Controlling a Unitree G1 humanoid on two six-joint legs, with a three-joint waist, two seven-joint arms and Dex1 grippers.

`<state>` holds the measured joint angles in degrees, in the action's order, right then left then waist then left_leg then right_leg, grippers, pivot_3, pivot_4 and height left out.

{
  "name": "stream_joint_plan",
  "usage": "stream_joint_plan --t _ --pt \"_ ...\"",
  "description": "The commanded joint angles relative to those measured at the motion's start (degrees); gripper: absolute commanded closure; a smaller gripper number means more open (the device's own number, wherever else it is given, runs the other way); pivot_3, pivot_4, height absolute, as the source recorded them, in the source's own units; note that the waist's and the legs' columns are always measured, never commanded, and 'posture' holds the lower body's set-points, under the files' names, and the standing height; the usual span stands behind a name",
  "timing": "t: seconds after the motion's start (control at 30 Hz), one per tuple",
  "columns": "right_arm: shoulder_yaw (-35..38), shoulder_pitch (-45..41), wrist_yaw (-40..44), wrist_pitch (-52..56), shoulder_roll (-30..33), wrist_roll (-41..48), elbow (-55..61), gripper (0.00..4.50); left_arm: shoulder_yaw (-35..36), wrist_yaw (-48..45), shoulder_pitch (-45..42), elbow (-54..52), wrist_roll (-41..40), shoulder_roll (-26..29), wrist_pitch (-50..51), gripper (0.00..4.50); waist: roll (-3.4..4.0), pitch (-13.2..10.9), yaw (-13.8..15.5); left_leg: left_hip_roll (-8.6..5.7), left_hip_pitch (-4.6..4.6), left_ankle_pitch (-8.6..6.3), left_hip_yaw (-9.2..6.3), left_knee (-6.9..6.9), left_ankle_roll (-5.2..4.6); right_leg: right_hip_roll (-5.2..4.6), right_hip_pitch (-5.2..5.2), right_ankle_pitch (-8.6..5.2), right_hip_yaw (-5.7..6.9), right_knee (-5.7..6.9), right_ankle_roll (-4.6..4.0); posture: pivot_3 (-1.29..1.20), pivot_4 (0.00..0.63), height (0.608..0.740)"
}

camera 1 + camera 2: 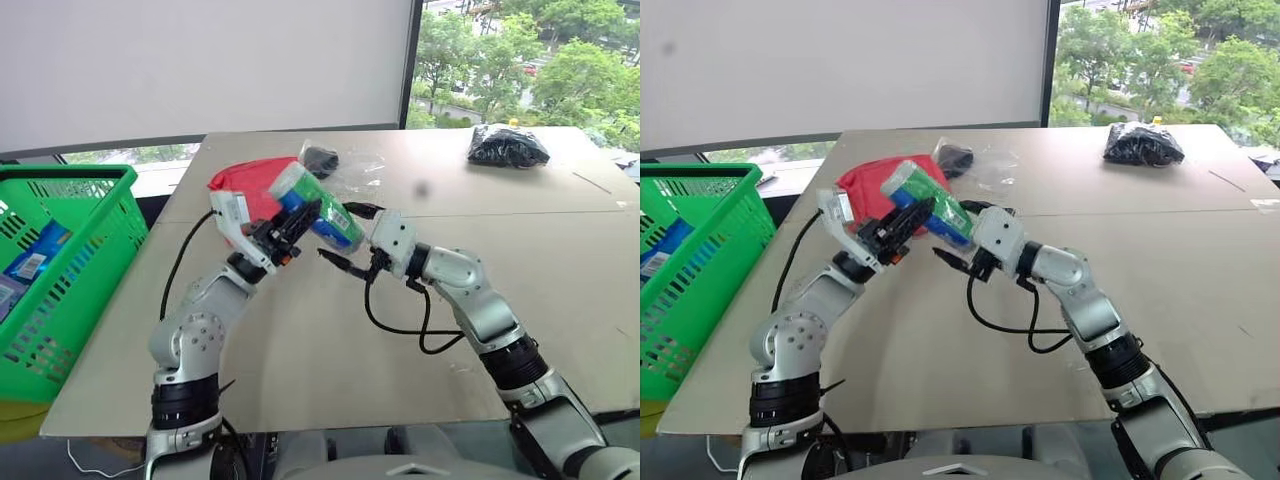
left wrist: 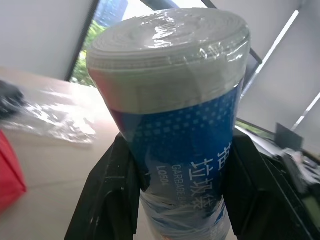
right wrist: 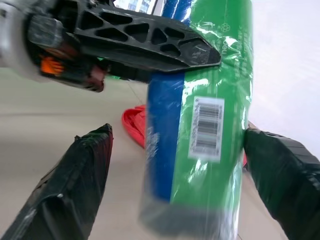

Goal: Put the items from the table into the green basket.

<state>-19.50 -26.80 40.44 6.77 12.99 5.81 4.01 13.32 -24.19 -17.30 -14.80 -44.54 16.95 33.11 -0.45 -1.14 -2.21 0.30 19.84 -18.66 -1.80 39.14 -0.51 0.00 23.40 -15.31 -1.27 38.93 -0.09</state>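
Garbage-bag roll [image 1: 318, 210] clamped in left gripper [image 1: 292, 228], long axis tilted toward 10 o'clock above table [image 1: 330, 340]; right gripper [image 3: 175, 165] spread wide, released; green basket [image 1: 70, 260] at 9 o'clock, left arm nearer

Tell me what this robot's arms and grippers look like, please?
Both arms are silver-grey metal segments joined by black ribbed rings. The left gripper has black lattice-patterned fingers on a white wrist block with small orange parts; the right gripper has black fingers on a white block. A thin black cable loops beneath the right arm.
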Motion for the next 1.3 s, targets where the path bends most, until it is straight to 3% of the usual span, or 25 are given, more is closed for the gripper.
stream_joint_plan --t 0.03,0.1,0.2,0.27,0.4,0.57,0.77,0.8,0.87,0.9,0.93,1.0,1.17,1.3 --pt "2.5 -0.7 3.8 3.4 0.1 6.3 3.3 0.09 4.0 1.4 -5.7 -0.5 7.3 7.8 -5.6 2.85 -0.01 0.0 -0.1 0.0 -0.01 0.0 0.0 -0.01 0.0 0.01 0.0 0.0 0.0 0.0 0.0 0.0 0.0 0.74" --pt "3.7 -1.0 5.4 6.0 0.6 9.3 4.3 0.09 4.9 2.1 -7.1 0.1 9.7 11.1 -6.3 2.85 0.02 -0.1 -0.1 0.01 0.0 0.0 -0.01 -0.02 0.0 0.03 0.03 0.0 0.0 0.02 -0.01 0.01 0.0 0.74" --pt "7.6 -3.4 8.7 12.6 1.4 17.9 6.3 0.09 4.4 4.5 -6.1 3.4 26.1 27.3 -7.6 2.85 -0.01 -0.1 -0.3 0.01 0.01 0.0 -0.02 -0.05 0.0 0.02 0.05 0.0 0.0 0.01 -0.01 0.02 0.0 0.74" --pt "8.4 -4.3 10.1 14.7 2.2 20.3 7.0 0.09 2.4 5.4 -3.7 5.1 34.7 34.8 -9.4 2.85 0.02 -0.1 -0.2 -0.03 -0.01 0.0 -0.01 -0.15 0.0 0.04 0.16 0.0 -0.13 0.0 0.0 0.03 0.0 0.74" --pt "10.5 -7.2 11.4 19.5 2.2 25.8 8.7 0.09 13.5 12.9 -2.2 10.3 37.9 36.9 -7.6 2.85 -0.08 -0.2 0.7 -0.11 0.02 0.0 -0.13 -0.32 -0.01 -0.08 0.24 -0.01 -0.05 -0.05 -0.01 0.05 0.0 0.74" --pt "13.0 -10.8 10.4 21.9 0.7 30.4 9.0 0.09 16.3 13.3 5.7 16.6 46.5 42.6 -12.2 2.85 -0.14 -0.2 1.6 -0.08 0.12 0.0 -0.16 -0.41 0.02 -0.16 0.36 0.0 0.01 -0.07 -0.01 0.06 0.0 0.74" --pt "13.0 -12.0 10.5 23.0 0.6 32.2 9.9 0.09 17.2 13.9 6.9 23.5 47.9 42.4 -16.1 2.85 -0.42 0.0 3.4 -0.13 0.14 -0.09 -0.24 -0.52 -0.12 -0.31 0.38 0.0 0.16 -0.07 -0.02 0.06 0.0 0.74" --pt "12.8 -11.9 10.5 23.0 0.6 32.0 10.0 0.0 17.3 14.4 7.3 24.5 48.6 42.4 -16.7 2.12 -0.44 0.0 3.4 -0.14 0.16 -0.1 -0.26 -0.52 -0.14 -0.37 0.38 0.0 0.21 -0.07 -0.02 0.06 0.0 0.74" --pt "12.5 -11.6 10.5 22.6 0.8 31.6 10.1 0.0 17.1 15.1 7.2 26.7 49.2 42.2 -18.1 1.64 -0.46 0.0 3.1 -0.17 0.16 -0.11 -0.24 -0.52 -0.16 -0.43 0.37 0.0 0.21 -0.06 -0.02 0.06 0.0 0.74" --pt "12.4 -11.5 10.5 22.5 0.8 31.5 10.1 0.0 17.0 15.4 7.0 27.4 49.5 42.2 -18.6 1.11 -0.47 0.0 3.1 -0.18 0.15 -0.11 -0.24 -0.52 -0.16 -0.44 0.38 0.0 0.21 -0.05 -0.02 0.06 0.0 0.74" --pt "12.3 -11.3 10.6 22.4 0.9 31.4 10.1 0.0 16.5 15.9 6.3 28.1 49.7 42.0 -20.1 0.92 -0.47 0.0 3.0 -0.18 0.14 -0.11 -0.24 -0.52 -0.16 -0.44 0.38 0.0 0.21 -0.04 -0.02 0.06 0.0 0.74" --pt "12.1 -10.7 10.8 22.2 1.1 31.2 10.1 0.0 15.6 16.7 4.1 28.1 48.8 40.2 -23.6 0.12 -0.49 0.0 3.0 -0.17 0.14 -0.11 -0.24 -0.56 -0.16 -0.44 0.41 0.0 0.22 -0.03 -0.02 0.06 0.0 0.74" --pt "10.8 -7.4 11.2 20.5 2.6 28.4 9.3 0.0 11.1 10.8 1.0 21.0 42.0 31.6 -24.9 0.05 -0.51 0.1 3.6 -0.23 0.15 -0.11 -0.24 -0.6 -0.15 -0.53 0.4 0.01 0.26 -0.03 -0.02 0.07 0.0 0.74" --pt "11.6 -0.1 10.9 17.9 7.1 23.7 7.2 0.0 8.9 5.6 6.5 8.3 31.1 20.8 -16.3 0.05 -0.6 0.1 3.4 -0.26 0.22 -0.07 -0.19 -0.57 -0.09 -0.58 0.42 0.02 0.26 -0.05 0.0 0.07 0.0 0.74"
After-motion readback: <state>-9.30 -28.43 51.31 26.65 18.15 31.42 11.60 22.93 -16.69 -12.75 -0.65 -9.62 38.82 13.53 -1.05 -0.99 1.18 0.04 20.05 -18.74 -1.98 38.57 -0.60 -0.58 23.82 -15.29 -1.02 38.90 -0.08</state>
